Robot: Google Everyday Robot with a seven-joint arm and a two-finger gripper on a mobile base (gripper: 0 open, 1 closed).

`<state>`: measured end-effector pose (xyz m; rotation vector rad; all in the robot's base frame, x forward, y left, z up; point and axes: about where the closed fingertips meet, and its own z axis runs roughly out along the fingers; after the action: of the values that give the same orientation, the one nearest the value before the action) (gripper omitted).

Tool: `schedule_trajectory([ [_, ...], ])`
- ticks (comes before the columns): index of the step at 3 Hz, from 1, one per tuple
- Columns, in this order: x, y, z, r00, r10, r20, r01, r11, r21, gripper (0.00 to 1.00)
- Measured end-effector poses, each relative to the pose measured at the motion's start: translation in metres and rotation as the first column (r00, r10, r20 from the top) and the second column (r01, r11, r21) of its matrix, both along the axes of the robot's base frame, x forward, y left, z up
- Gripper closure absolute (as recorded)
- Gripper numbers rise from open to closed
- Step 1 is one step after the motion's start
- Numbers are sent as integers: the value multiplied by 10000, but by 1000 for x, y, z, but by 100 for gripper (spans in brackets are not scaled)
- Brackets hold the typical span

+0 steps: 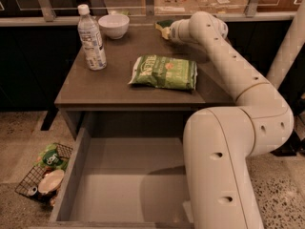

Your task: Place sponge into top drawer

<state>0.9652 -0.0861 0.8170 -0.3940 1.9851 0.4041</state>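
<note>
The sponge [163,27], pale yellow with a dark green layer, is at the back of the grey table [105,87], right of the bowl. My gripper [169,30] is at the end of the white arm, right against the sponge and mostly hidden behind the wrist. The top drawer [121,180] is pulled out below the table front; it is wide, grey and has nothing in it where it shows. My arm's large lower links cover the drawer's right side.
A light-green snack bag [164,72] lies mid-table. A water bottle [92,37] and a white bowl [113,26] stand at the back left. A wire basket [42,178] with litter sits on the floor left of the drawer.
</note>
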Motion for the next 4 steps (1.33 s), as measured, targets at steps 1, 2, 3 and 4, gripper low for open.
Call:
schedule_trajectory([
  [1, 0, 0, 0, 10000, 4, -5, -4, 10000, -1, 100],
  [2, 0, 0, 0, 10000, 4, -5, -4, 10000, -1, 100],
  [3, 0, 0, 0, 10000, 5, -4, -5, 10000, -1, 100],
  [4, 0, 1, 0, 10000, 9, -8, -9, 10000, -2, 100],
])
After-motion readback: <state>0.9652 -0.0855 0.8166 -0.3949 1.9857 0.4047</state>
